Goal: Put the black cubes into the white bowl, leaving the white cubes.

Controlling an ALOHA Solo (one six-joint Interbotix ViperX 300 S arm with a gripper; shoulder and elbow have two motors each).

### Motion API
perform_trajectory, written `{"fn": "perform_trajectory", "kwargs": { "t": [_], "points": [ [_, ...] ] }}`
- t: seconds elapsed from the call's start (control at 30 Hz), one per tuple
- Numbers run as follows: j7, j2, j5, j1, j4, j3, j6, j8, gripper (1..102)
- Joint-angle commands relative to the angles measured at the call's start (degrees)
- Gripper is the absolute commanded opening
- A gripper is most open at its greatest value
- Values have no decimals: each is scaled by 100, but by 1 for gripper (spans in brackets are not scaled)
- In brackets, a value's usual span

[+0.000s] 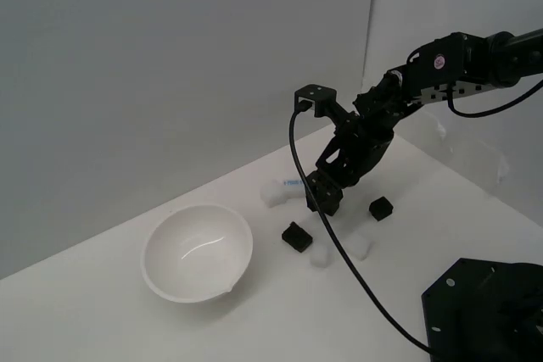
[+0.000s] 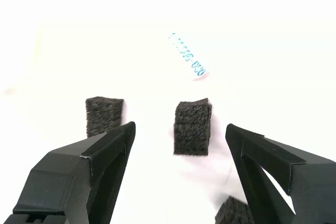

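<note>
Three black cubes are seen in the wrist view: one (image 2: 192, 128) lies between the spread jaws of the gripper (image 2: 181, 153), a second (image 2: 104, 115) sits just outside one finger (image 2: 100, 156), and a third (image 2: 233, 212) is only partly in frame near the other finger. The jaws are wide apart and nothing is held.

In the exterior view the gripper (image 1: 325, 195) hangs low over the table (image 1: 102, 320). Two black cubes are plainly visible there, one (image 1: 296, 236) at about 7 o'clock from the gripper and one (image 1: 381, 207) at about 4 o'clock; the third cannot be made out, probably hidden by the arm. The white bowl (image 1: 197, 252) stands apart at about 8 o'clock, with no cube visible in it. White cubes (image 1: 321, 254) lie near the black ones, and a white block with a blue label (image 1: 277, 192) lies at about 9 o'clock from the gripper.

The cube surface looks coarse and porous, like foam, so it is judged light, soft and grippy rather than slippery or fragile. It is best taken by two opposite flat sides, near mid-height, with the jaws squared to those faces; a light squeeze should suffice, since hard pressure may deform it.
</note>
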Motion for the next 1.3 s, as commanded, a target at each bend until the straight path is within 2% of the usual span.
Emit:
{"fn": "perform_trajectory", "kwargs": {
  "t": [0.0, 0.2, 0.3, 0.47, 0.63, 0.67, 0.8, 0.97, 1.13, 1.27],
  "points": [
    [35, -132, -132, 35, -88, -88, -105, 62, 100],
    [26, -360, -132, 35, -97, -325, -114, 132, 99],
    [35, -308, -123, 44, -97, -272, -105, 132, 91],
    [53, -141, -132, 44, -97, -88, -105, 123, 43],
    [132, 44, -141, 44, -97, 88, -105, 123, 6],
    [149, 88, -141, 35, -97, 123, -97, 123, 2],
    [308, 308, -158, 44, -114, 369, -88, 123, 3],
    [633, 1002, -352, 44, -299, 1037, -88, 53, 3],
    [817, 1582, -642, -123, -589, 1617, -97, -149, 3],
    [888, 1802, -809, -475, -756, 1828, -97, -413, 3]
  ]
}}
